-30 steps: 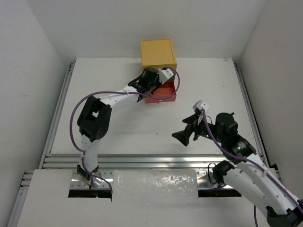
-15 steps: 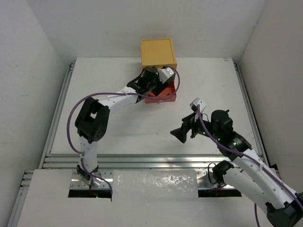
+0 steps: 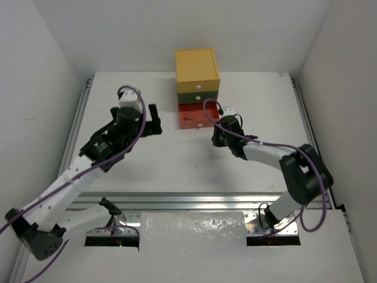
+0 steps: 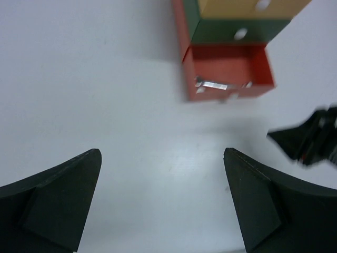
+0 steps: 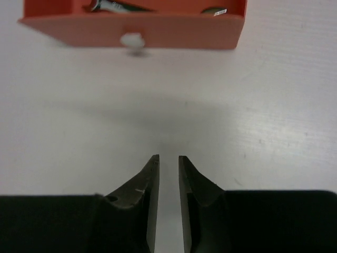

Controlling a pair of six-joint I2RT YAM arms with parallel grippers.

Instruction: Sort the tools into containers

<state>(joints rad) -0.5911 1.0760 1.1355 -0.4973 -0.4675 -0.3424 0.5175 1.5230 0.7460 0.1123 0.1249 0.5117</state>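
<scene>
The containers are a small chest at the back of the table: yellow top [image 3: 197, 66], green middle drawer [image 3: 198, 95] pushed in, red bottom drawer [image 3: 197, 115] pulled out. A silver wrench [image 4: 213, 84] lies inside the red drawer, and its end [image 5: 113, 6] shows over the drawer's front wall. My right gripper [image 5: 168, 158] sits low on the table just in front of the red drawer's white knob [image 5: 132, 40], jaws nearly together with nothing between them. My left gripper [image 4: 162, 153] hovers wide open and empty, left of the chest.
Table rails run along the left edge [image 3: 75, 135] and right edge [image 3: 306, 130]. The right gripper's black fingers [image 4: 310, 139] show at the right of the left wrist view. White walls close in behind the chest.
The left gripper has pulled away from the chest to the left and opened. The right arm has swung from mid-table up to the red drawer's front, and its jaws have closed to a slit.
</scene>
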